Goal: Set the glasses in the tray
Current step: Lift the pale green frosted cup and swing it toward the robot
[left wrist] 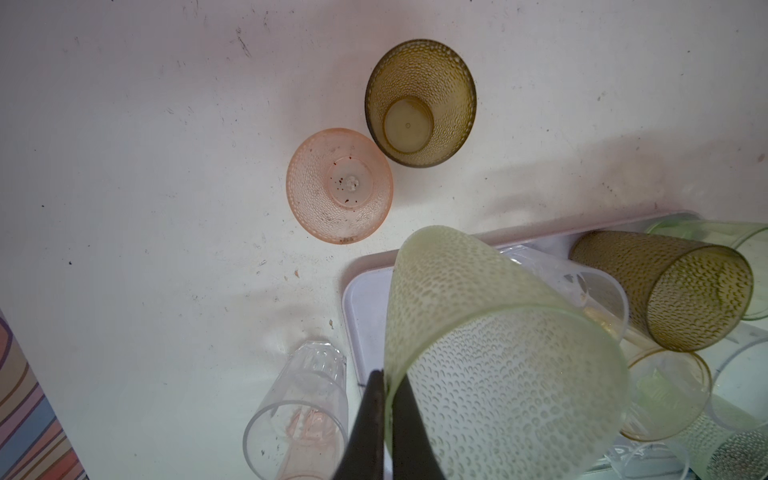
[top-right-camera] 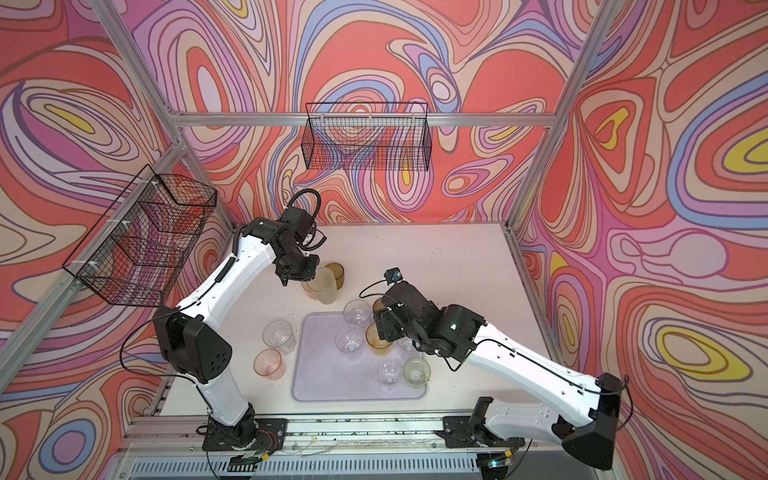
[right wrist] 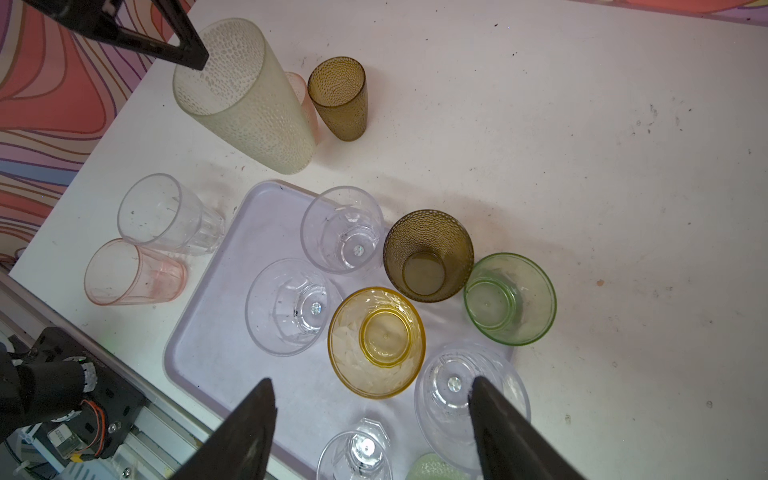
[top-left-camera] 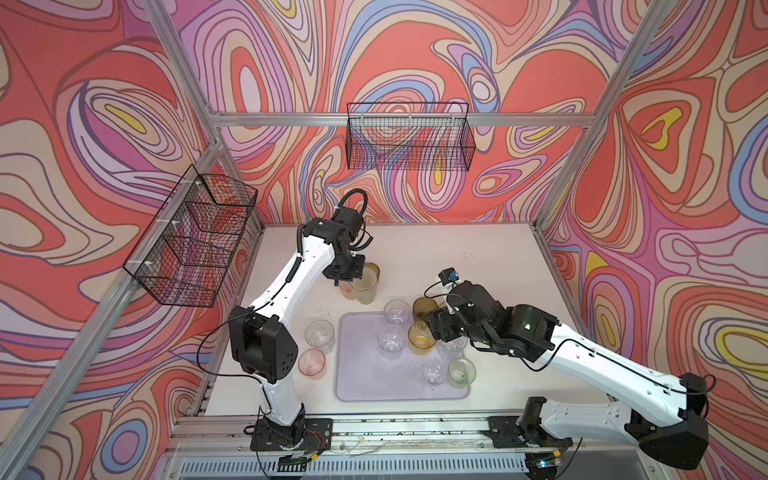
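While the left tool pinches the rim of a tall pale-green dimpled tumbler, the lilac tray at the near middle of the desk holds eight glasses: four clear tumblers, an amber-yellow tumbler, a short pale-green tumbler, an olive-brown tumbler and a short green glass, all upright, mouths up, crowded into its right half. The held tumbler hangs just beyond the tray's far-left corner, long axis tilted, mouth up at the tool and base slanting down toward the tray; whether the base touches the desk cannot be told. The right tool hovers over the tray's right side, jaws wide, gripping nothing. The olive-brown tumbler and the short green glass stand upright at the tray's far-right corner, just inside the rim. Left of the tray stand a lone clear tumbler and a pink tumbler; farther back, beside the held tumbler, a pink dimpled tumbler and a second olive tumbler. The tray's left half lies bare, and the desk's far right is open.
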Controlling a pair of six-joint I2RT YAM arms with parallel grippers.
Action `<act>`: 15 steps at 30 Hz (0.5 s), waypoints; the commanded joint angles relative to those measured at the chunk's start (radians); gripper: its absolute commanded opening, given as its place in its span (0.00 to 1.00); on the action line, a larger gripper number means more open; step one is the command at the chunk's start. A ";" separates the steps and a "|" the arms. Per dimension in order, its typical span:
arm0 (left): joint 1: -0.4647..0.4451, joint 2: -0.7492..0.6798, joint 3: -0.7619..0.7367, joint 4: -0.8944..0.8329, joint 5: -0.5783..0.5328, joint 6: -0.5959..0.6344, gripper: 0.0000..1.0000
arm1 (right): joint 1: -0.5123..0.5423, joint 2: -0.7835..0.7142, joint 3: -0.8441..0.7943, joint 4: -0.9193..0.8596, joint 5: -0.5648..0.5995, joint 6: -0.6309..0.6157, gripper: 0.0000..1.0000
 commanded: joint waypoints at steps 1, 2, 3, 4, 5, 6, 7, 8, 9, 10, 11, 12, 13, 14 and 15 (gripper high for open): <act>0.004 -0.051 0.027 -0.072 0.008 0.011 0.00 | -0.003 -0.004 0.003 0.013 0.014 0.003 0.77; 0.004 -0.059 0.023 -0.077 0.008 0.011 0.00 | -0.003 -0.001 0.005 0.016 0.014 0.002 0.77; 0.004 -0.067 0.016 -0.083 0.008 0.009 0.00 | -0.003 0.002 0.007 0.018 0.013 0.000 0.78; 0.004 -0.077 0.010 -0.085 0.008 0.009 0.00 | -0.005 0.005 0.009 0.017 0.010 -0.001 0.78; 0.004 -0.088 0.000 -0.088 0.008 0.008 0.00 | -0.004 0.007 0.011 0.018 0.009 -0.001 0.78; 0.004 -0.100 -0.009 -0.087 0.006 0.006 0.00 | -0.004 0.010 0.011 0.017 0.006 -0.003 0.78; 0.004 -0.113 -0.020 -0.088 0.005 0.005 0.00 | -0.004 0.011 0.011 0.018 0.004 -0.003 0.78; 0.005 -0.124 -0.030 -0.089 0.003 0.002 0.00 | -0.003 0.013 0.013 0.018 0.000 -0.003 0.78; 0.004 -0.136 -0.038 -0.092 0.001 0.000 0.00 | -0.003 0.014 0.013 0.021 -0.003 -0.005 0.78; 0.004 -0.144 -0.044 -0.093 0.002 -0.004 0.00 | -0.004 0.015 0.014 0.021 -0.006 -0.005 0.78; 0.004 -0.155 -0.054 -0.093 0.006 -0.006 0.00 | -0.004 0.017 0.014 0.024 -0.012 -0.005 0.78; 0.004 -0.165 -0.063 -0.096 0.009 -0.009 0.00 | -0.004 0.020 0.018 0.024 -0.016 -0.006 0.79; 0.004 -0.171 -0.069 -0.101 0.012 -0.013 0.00 | -0.004 0.022 0.022 0.022 -0.017 -0.007 0.78; 0.004 -0.180 -0.077 -0.105 0.015 -0.016 0.00 | -0.004 0.024 0.025 0.018 -0.017 -0.008 0.79; 0.004 -0.188 -0.088 -0.108 0.019 -0.018 0.00 | -0.004 0.022 0.025 0.018 -0.018 -0.007 0.78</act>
